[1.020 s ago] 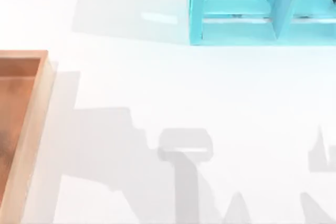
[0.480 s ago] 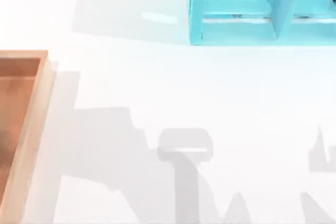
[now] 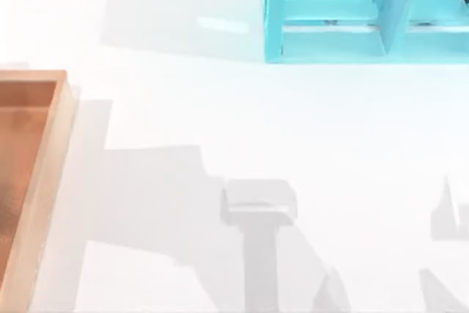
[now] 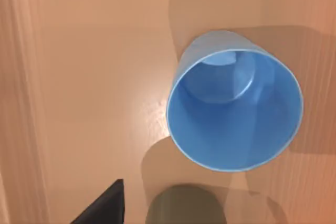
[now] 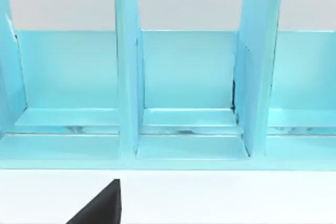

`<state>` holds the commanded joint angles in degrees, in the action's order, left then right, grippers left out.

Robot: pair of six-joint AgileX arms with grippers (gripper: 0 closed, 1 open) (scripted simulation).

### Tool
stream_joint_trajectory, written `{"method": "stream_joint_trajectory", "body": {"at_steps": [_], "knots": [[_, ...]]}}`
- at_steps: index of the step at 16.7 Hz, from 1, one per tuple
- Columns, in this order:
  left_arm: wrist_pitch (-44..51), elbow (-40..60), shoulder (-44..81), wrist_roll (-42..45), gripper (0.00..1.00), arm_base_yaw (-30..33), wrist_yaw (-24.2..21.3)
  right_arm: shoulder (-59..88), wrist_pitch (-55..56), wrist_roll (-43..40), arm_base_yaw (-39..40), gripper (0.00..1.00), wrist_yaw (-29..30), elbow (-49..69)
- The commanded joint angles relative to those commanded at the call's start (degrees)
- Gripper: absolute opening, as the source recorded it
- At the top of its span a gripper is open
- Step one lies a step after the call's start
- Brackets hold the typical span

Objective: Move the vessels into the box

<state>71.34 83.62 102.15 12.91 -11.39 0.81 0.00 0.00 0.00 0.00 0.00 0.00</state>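
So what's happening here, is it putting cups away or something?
Pretty much. The left wrist view looks down into the wooden box, where the blue cup stands upright on the floor with a dark olive-grey cup just beside it. Both vessels seem to be in the box. The top view has the box at the table's left edge and a cyan shelf unit at the back, which the right wrist view faces.

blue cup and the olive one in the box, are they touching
No. The left wrist view shows the blue cup upright on the floor of the box, with the olive-grey cup close beside it; a strip of floor shows between them.
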Motion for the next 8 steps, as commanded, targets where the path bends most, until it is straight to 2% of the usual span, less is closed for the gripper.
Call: {"method": "stream_joint_trajectory", "body": {"at_steps": [5,8], "knots": [[12.9,13.1,0.0,-0.1,1.0,0.1,-0.1,0.0,0.0,0.0,0.0,1.0,0.0,0.0],[16.2,16.4,-0.5,-0.2,1.0,0.3,0.0,0.0,0.0,0.0,0.0,1.0,0.0,0.0]]}}
